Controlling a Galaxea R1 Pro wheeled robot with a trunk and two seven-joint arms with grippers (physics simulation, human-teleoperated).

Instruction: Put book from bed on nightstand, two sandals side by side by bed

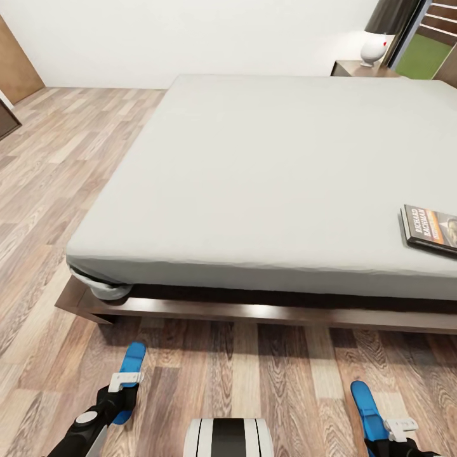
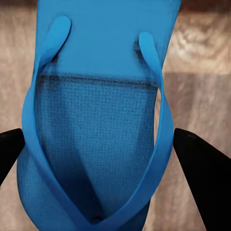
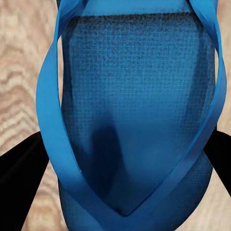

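Blue sandals (image 1: 131,365) (image 1: 367,406), seemingly gripped; book (image 1: 431,230) on bed (image 1: 254,171).

1. Two blue sandals are showing: the left sandal (image 1: 132,363) is sitting in the left gripper (image 1: 124,382), and the right sandal (image 1: 367,405) is sitting in the right gripper (image 1: 395,429).
2. Two grippers are showing, one per arm, each closing on a sandal.
3. One book (image 1: 431,230) is lying on the mattress.
4. One bed (image 1: 266,190) is standing on the plank floor.
5. One nightstand (image 1: 355,68) is standing beyond the bed.
6. One white lamp (image 1: 374,46) is sitting on that nightstand.
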